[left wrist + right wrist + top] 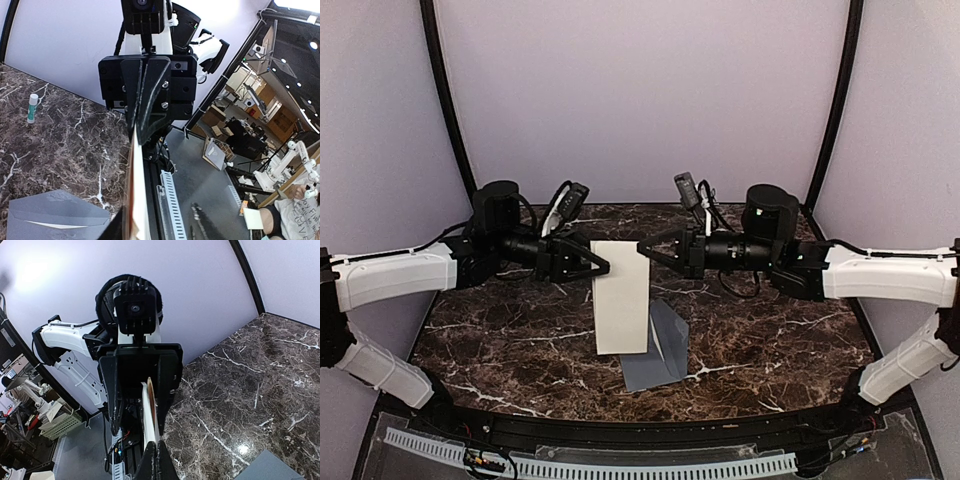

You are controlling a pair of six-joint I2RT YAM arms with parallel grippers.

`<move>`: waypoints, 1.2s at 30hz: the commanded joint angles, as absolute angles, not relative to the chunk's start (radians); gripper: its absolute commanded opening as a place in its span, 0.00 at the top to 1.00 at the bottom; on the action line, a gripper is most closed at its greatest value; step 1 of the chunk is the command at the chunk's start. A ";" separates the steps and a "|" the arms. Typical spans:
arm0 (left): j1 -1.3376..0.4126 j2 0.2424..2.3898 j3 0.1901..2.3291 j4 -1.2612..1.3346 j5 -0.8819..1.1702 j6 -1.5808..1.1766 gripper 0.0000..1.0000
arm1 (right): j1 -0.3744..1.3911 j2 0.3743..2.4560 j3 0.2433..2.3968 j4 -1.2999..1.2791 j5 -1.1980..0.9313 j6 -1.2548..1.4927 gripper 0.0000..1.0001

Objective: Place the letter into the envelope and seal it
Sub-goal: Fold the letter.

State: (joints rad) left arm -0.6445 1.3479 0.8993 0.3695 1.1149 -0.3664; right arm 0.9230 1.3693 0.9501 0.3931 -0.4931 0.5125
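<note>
Cream letter (620, 297), flat, above grey envelope (658, 352)

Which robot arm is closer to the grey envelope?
Right, I think. The right end effector hangs roughly above the envelope, pinching the letter at its top corner. The left end effector is also up high, but off to the envelope's left.

I see the letter (620, 297) as plain cream, near off-white in the light, and the envelope (663, 350) as flat slate grey. The table (770, 330) is dark brown marble shot through with white veins. The left arm (395, 275) and right arm (890, 275) are white shells with black joints, and the left gripper (605, 268) and right gripper (642, 247) are black. The glue stick (32, 108) is white and green; the walls (640, 90) read pale lilac
</note>
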 commanded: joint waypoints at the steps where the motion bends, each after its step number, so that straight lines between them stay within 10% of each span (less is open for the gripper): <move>1: -0.649 1.344 0.882 0.419 1.104 -0.381 0.76 | 0.933 1.388 0.992 0.398 -0.509 0.499 1.00; 5: -0.649 1.336 0.875 0.418 1.077 -0.375 1.00 | 0.934 1.390 0.989 0.385 -0.510 0.501 1.00; 10: -0.649 1.305 0.854 0.452 1.045 -0.373 1.00 | 0.933 1.379 0.957 0.406 -0.523 0.524 0.86; 14: -0.648 1.290 0.848 0.455 1.037 -0.370 1.00 | 0.934 1.368 0.935 0.426 -0.532 0.539 1.00; 36: -0.631 1.239 0.806 0.549 1.020 -0.417 1.00 | 0.955 1.402 0.901 0.454 -0.644 0.572 1.00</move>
